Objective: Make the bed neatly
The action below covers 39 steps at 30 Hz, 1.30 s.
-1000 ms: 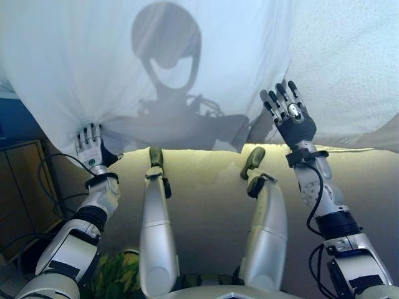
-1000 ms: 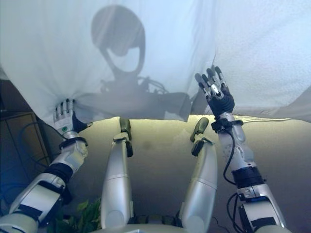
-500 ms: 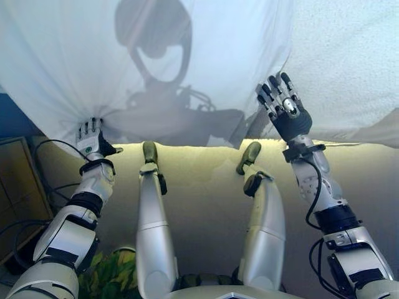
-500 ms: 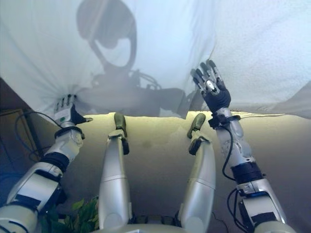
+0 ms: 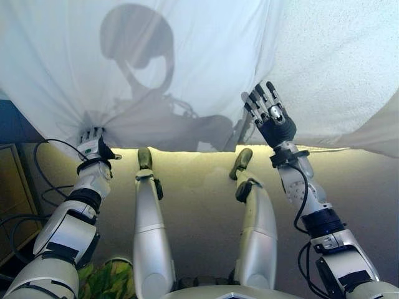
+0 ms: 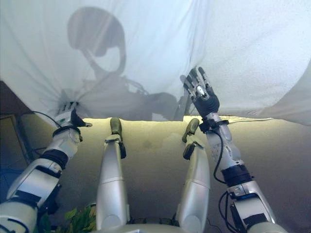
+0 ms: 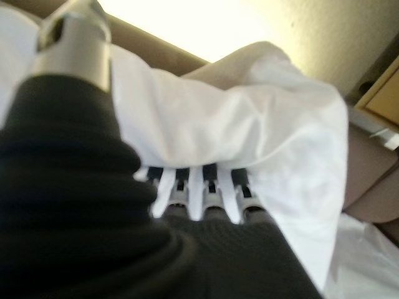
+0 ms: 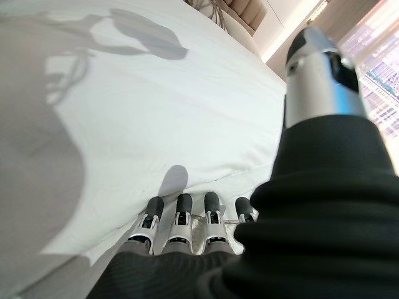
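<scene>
A thin white sheet [image 5: 206, 56] covers the bed and hangs over its near edge. My left hand [image 5: 93, 146] is at the sheet's lower left edge, and folds bunch and radiate from it. In the left wrist view its fingers [image 7: 206, 199] reach straight into the white cloth [image 7: 262, 124]. My right hand [image 5: 269, 117] is raised over the sheet's near edge to the right of the middle, fingers straight and spread, holding nothing. The right wrist view shows its fingers [image 8: 181, 218] above the flat sheet [image 8: 156, 112].
A textured white cover [image 5: 343, 56] lies on the bed's right part, beside the sheet. A wooden cabinet [image 5: 12, 193] stands at the left by my left arm. Green leaves [image 5: 112, 280] show at the bottom. Beige carpet [image 5: 199, 187] runs along the bed.
The view has shifted. My left hand's fingers have sunk further into the sheet's edge, which bunches more tightly round them. My right hand stays open.
</scene>
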{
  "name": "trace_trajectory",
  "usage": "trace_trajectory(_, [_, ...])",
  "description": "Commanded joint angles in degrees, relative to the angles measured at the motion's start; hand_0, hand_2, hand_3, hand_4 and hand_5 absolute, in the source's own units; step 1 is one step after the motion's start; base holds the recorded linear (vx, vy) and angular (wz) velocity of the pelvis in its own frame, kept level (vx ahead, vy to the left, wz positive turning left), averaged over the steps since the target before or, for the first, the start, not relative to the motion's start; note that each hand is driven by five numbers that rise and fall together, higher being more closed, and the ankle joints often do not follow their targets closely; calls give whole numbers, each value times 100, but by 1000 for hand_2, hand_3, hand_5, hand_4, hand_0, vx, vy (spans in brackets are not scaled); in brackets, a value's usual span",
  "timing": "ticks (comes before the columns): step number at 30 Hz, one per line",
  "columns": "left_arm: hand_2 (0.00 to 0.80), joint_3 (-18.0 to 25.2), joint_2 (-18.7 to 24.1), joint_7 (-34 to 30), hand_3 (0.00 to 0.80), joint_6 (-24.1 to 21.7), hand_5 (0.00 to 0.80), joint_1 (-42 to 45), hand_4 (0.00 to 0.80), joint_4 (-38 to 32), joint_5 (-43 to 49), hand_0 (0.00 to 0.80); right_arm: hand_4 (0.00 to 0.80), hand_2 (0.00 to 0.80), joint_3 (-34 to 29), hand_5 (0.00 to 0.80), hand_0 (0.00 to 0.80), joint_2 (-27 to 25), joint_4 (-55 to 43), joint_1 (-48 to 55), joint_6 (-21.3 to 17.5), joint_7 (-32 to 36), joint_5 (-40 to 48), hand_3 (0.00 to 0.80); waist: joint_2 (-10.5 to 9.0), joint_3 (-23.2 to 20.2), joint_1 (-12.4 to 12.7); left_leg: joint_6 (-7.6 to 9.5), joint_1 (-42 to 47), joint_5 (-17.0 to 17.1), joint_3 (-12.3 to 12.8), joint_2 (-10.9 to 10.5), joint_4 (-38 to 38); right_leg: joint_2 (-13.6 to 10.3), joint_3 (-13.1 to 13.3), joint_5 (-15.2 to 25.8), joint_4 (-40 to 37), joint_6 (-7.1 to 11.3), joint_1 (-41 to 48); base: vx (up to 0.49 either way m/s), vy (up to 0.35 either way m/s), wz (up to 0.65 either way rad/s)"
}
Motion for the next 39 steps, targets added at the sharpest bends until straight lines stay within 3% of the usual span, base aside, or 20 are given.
trace_trajectory(1, [0, -76, -521, -1718, 0, 795, 0, 1225, 0, 1699, -251, 0, 0, 0, -318, 0, 0, -9, -511, -66, -292, 116, -28, 0, -287, 550, 178, 499, -385, 522, -251, -276, -69, -221, 18, 1086, -478, 560, 6, 0, 0, 0])
trace_trajectory(3, [0, -80, -532, -1340, 0, 689, 0, 1204, 0, 1714, -365, 0, 0, 0, -308, 0, 0, 39, -517, -53, -296, 129, -19, 0, -309, 550, 173, 521, -369, 503, -254, -276, -71, -218, -3, 1096, -478, 554, 23, -1, -16, 0])
trace_trajectory(8, [0, 60, -393, 535, 0, 239, 0, 1207, 0, 1381, -624, 0, 0, 0, -218, 0, 0, 151, -659, 99, -368, 44, 23, 0, -340, 550, 215, 556, -233, 480, -262, -250, -83, -235, -13, 1069, -439, 531, 134, 24, -48, 3])
trace_trajectory(10, [0, 174, -269, 801, 0, 127, 0, 1242, 0, 1207, -595, 0, 0, 0, -218, 0, 0, 152, -760, 196, -380, 0, 74, 0, -307, 550, 240, 562, -59, 465, -236, -240, -132, -275, -9, 1088, -440, 533, 246, 44, -48, 9])
trace_trajectory(18, [0, 511, -165, 803, 0, 87, 0, 1576, 0, 1040, -579, 0, 0, 0, -322, 0, 0, 306, -887, 550, -207, -108, -31, 0, -37, 546, 277, 652, 1332, 464, 139, -262, -502, -489, 68, 996, -424, 459, 1329, 71, -10, 9])
trace_trajectory(24, [0, 837, -72, 809, 0, -505, 0, 1902, 0, 914, -798, 0, 0, 0, -398, 0, 0, 365, -724, 904, -1, -218, -243, 0, 219, 37, 299, 694, 2434, 549, 377, -382, -1160, -599, 28, 805, -673, 492, 2178, 131, -14, 6])
trace_trajectory(30, [0, 1135, -209, 658, 0, -1183, 0, 2413, 0, 706, -1501, 0, 0, 0, -403, 0, 0, 344, -426, 1273, -128, -233, -380, 0, 426, -469, 386, 687, 3389, 678, 525, -509, -1876, -683, -74, 709, -1121, 544, 3003, 116, -56, 2])
trace_trajectory(31, [0, 1194, -231, 677, 0, -1310, 0, 2494, 0, 652, -1600, 0, 0, 0, -417, 0, 0, 328, -409, 1310, -126, -240, -394, 0, 442, -522, 383, 719, 3452, 856, 563, -554, -2015, -710, -132, 828, -1275, 476, 3089, 35, -25, 16])
trace_trajectory(39, [0, 1831, -178, 344, 0, -2118, 0, 3341, 0, -378, -1673, 0, 0, 0, -652, 0, 0, 454, -301, 1849, -18, -136, -467, 0, 623, -1081, 545, 665, 4414, 1002, 654, -603, -2789, -558, -385, 724, -1976, 550, 4237, 92, -114, 9])
